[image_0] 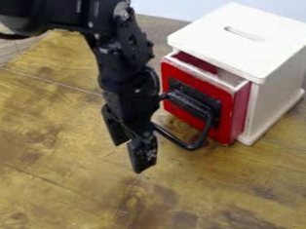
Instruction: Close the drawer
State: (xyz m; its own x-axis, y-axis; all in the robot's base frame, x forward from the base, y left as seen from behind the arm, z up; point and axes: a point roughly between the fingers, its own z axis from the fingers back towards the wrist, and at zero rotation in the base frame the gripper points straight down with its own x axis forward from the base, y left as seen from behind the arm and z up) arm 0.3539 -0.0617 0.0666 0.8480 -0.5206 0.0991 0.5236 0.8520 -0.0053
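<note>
Your gripper [128,144] hangs just above the wooden table [60,189] with its fingers spread wide and nothing between them; it appears to sit just left of the black loop handle [183,128], though contact is hard to judge. Your arm [114,55] reaches down, gripper pointing downward. Behind, the red drawer [203,100] stands slightly pulled out of the white box [269,65], contents unseen.

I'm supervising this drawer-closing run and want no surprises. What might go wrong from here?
1. The open claw hangs beside the loop handle; a finger may snag in the loop rather than push.
2. The drawer juts only slightly from the white box, so a push may slide the box across the table.
</note>
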